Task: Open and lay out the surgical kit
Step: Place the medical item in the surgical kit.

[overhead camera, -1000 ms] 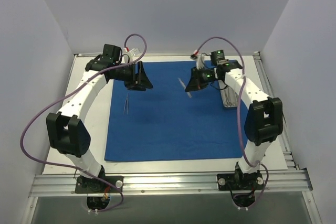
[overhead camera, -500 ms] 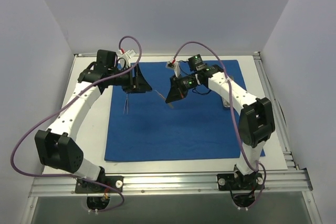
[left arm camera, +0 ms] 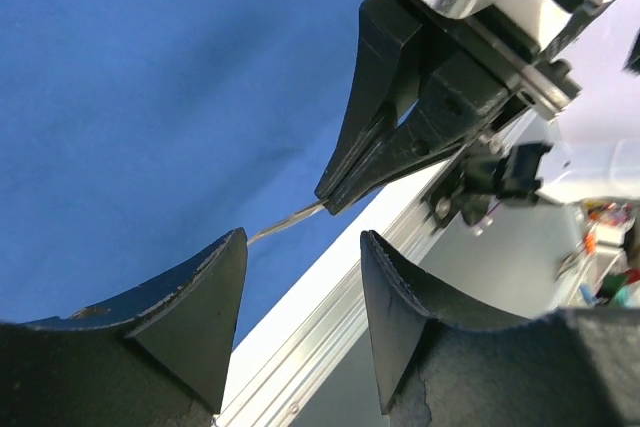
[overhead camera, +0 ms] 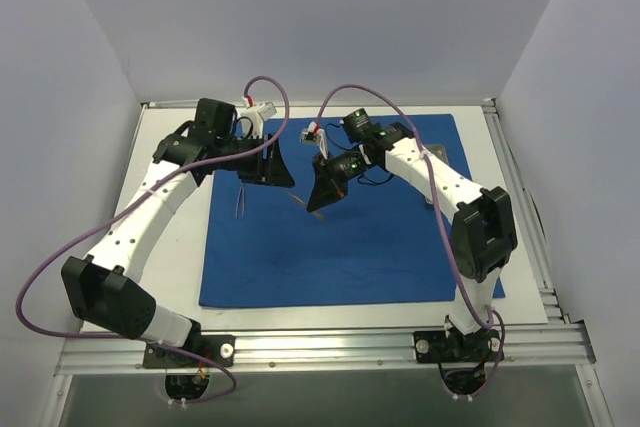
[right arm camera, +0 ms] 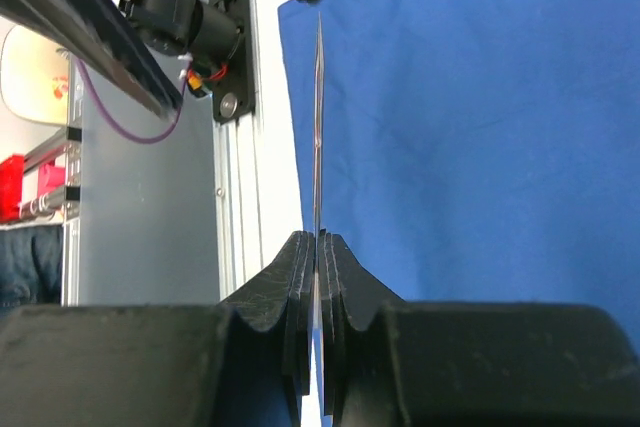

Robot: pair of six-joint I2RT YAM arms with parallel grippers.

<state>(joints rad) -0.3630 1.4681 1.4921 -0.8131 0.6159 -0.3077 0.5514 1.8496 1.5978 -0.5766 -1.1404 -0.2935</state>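
Your surgical kit's blue cloth (overhead camera: 350, 247) lies spread flat as one large sheet on the white counter (overhead camera: 188, 272), with its far edge near the back rail. Both arms reach in over the far half of the sheet, and their tools are close together near the middle.

Your right tool (overhead camera: 320, 197) is clamped tight on a slim silver instrument (overhead camera: 300, 202), which sticks out from its tips toward the left arm. In the right wrist view the fingers (right arm camera: 300, 267) are pressed together on it, and it shows edge-on as a thin line tapering to a point. You cannot tell from these views whether it is the tweezers or the forceps.

Your left tool (overhead camera: 270, 172) is empty, with its jaws apart. In the left wrist view the held instrument's free end points into the gap between its fingers (left arm camera: 215, 277).

A second silver instrument (overhead camera: 240, 202) lies on the cloth near the sheet's left edge, just in front of the left tool.
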